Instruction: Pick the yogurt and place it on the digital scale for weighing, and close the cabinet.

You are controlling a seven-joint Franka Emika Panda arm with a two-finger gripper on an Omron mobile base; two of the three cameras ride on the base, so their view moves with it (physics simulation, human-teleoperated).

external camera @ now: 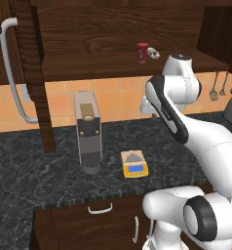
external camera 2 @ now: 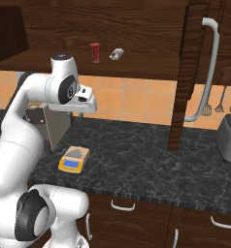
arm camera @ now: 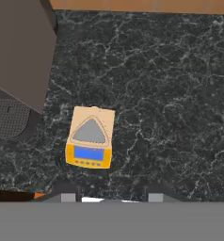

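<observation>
At the near edge of the hand view, the gripper [arm camera: 109, 196] is seen pointing down at the dark marble counter [arm camera: 170, 94] with its fingertips [arm camera: 68, 196] spread wide apart and nothing held between them. Just beyond them, the digital scale [arm camera: 89, 138] is found lying flat on the counter, its grey plate bare. Beside the scale, the tall grey coffee machine [external camera: 87, 132] is set upright. Farther back and higher, the yogurt [external camera: 143, 52] is seen standing upright on the open shelf of the cabinet [external camera: 98, 66], with a small whitish packet [external camera: 153, 53] lying just beside it. The cabinet doors are swung open, their silver bar handles [external camera 2: 210, 68] standing out toward the room.
</observation>
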